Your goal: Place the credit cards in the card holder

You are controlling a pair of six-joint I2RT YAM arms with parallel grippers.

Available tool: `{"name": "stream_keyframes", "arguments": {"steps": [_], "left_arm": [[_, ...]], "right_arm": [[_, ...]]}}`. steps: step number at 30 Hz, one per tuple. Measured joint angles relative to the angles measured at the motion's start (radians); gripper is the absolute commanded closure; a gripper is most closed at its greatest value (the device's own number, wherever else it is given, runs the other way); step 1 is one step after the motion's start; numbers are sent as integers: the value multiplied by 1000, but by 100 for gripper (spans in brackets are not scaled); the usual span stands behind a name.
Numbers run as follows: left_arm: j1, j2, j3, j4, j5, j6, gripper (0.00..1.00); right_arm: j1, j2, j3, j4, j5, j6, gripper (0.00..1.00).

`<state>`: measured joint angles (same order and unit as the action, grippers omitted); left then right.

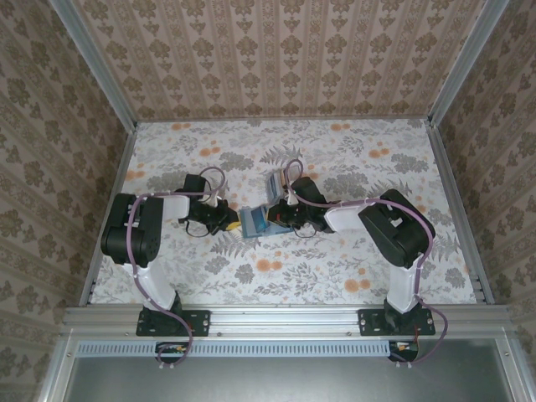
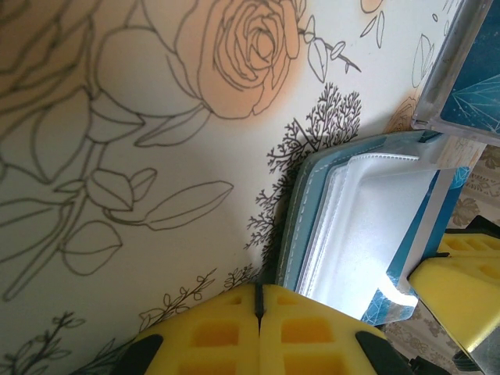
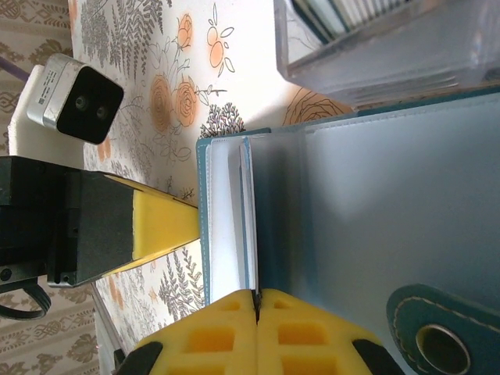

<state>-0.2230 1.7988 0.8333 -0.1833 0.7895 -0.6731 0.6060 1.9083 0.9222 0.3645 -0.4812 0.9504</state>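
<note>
The card holder (image 1: 253, 223) is seen lying open on the floral table (image 1: 352, 268) between both grippers. The left gripper (image 2: 259, 295) is fully closed on nothing, its tips set against the holder's edge. The right gripper (image 3: 256, 298) is pinched shut on an inner leaf. The credit cards (image 3: 351, 9) are held in a clear box (image 3: 391, 55) just beside.

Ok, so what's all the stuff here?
card holder: one, teal outside, paler inside, open, mid-table between the tools
clear box: one, see-through, just beyond the holder
credit cards: several, count unclear, blue and pale, inside the box
tablecloth: one, white with orange flowers, over the table
walls: three, brown patterned, around the table
arms: two, white and black, left arm, right arm, near edge
left tool: one, yellow, shut, at the holder's edge
right tool: one, yellow, shut on a holder page
</note>
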Motion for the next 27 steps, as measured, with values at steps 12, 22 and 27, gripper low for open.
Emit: {"name": "stream_keyframes", "arguments": {"steps": [12, 22, 27], "left_arm": [[-13, 1, -2, 13, -1, 0, 100], [-13, -1, -5, 16, -2, 0, 100], [-15, -5, -10, 23, -7, 0, 100]], "right_arm": [[32, 16, 19, 15, 34, 50, 89], [47, -16, 0, -113, 57, 48, 74], [47, -25, -3, -139, 65, 37, 80]]}}
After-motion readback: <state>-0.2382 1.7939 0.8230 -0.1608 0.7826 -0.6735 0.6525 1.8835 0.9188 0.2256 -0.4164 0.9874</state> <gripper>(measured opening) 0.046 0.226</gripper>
